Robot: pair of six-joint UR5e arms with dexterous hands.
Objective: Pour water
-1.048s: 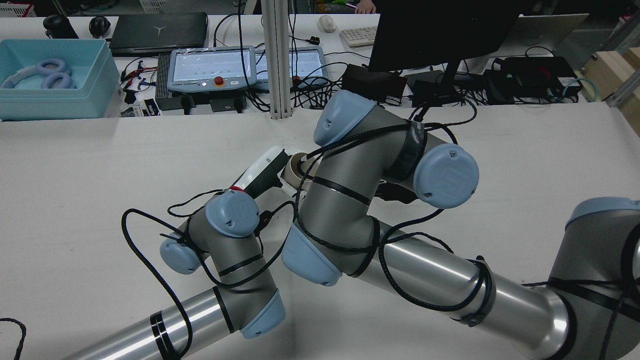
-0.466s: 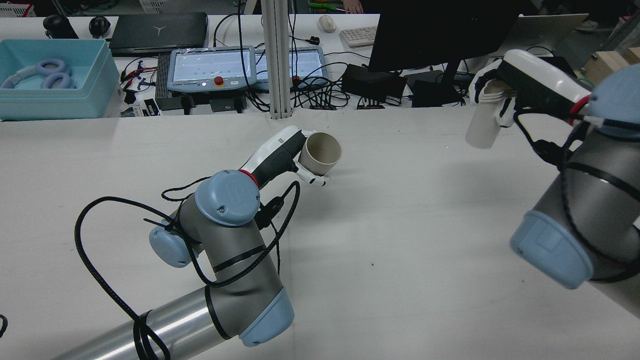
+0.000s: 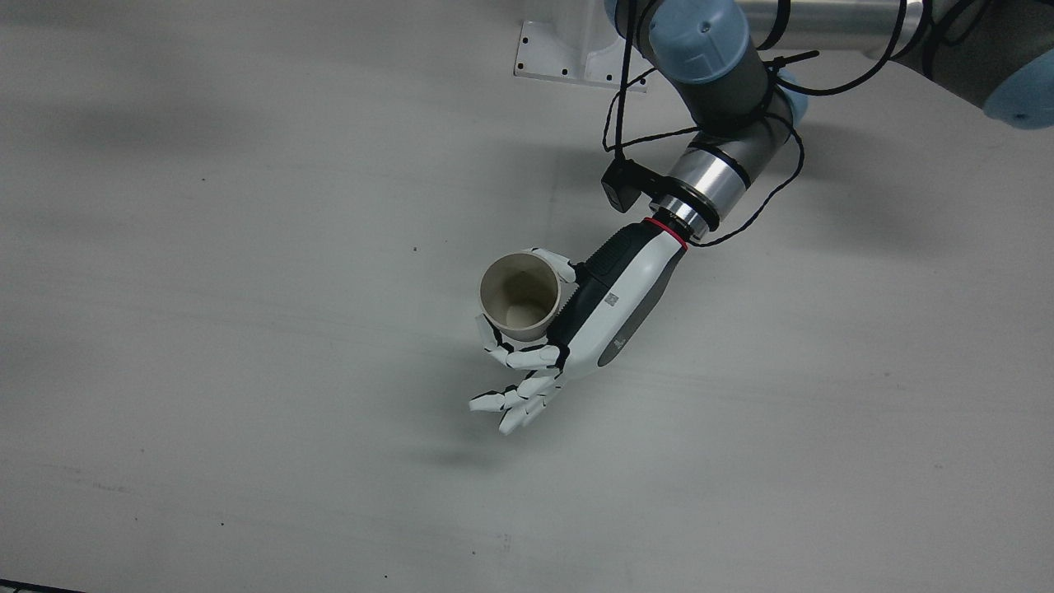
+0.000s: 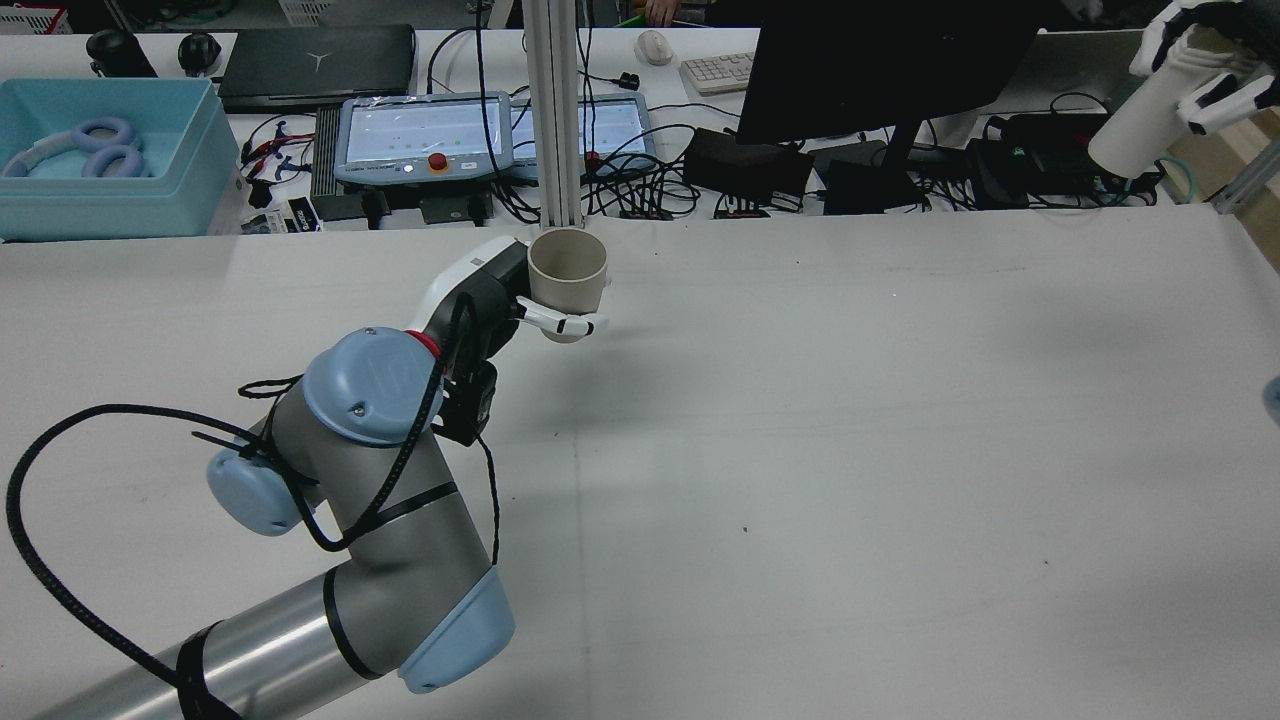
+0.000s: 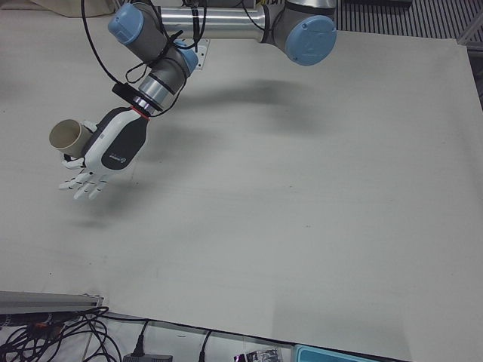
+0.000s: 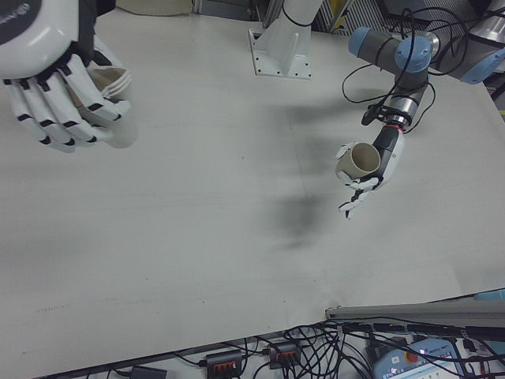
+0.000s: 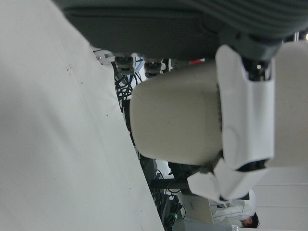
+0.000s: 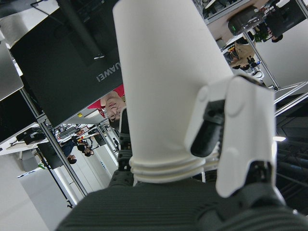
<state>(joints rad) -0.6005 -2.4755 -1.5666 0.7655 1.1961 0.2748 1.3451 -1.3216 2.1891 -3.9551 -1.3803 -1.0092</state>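
My left hand (image 4: 480, 290) is shut on a beige cup (image 4: 567, 265), which it holds upright above the white table (image 4: 800, 450) with its mouth open to the top. The front view shows the beige cup (image 3: 520, 296) pinched at its side by the left hand (image 3: 605, 317), the other fingers splayed below it. My right hand (image 4: 1215, 60) is high at the far right, shut on a stack of white paper cups (image 4: 1140, 120) tilted with its base down-left. In the right-front view the right hand (image 6: 47, 63) fills the top-left corner around the white cups (image 6: 110, 83).
Beyond the table's far edge stand a blue bin (image 4: 100, 150) with headphones, two teach pendants (image 4: 420, 135), a metal post (image 4: 555, 120), a black monitor (image 4: 880, 60) and tangled cables. The left arm's elbow (image 4: 370, 500) hangs over the near left of the table.
The right arm has swung from the table's middle out to the far right and upward with the white cups. The left hand has lifted the beige cup higher, turning it upright.
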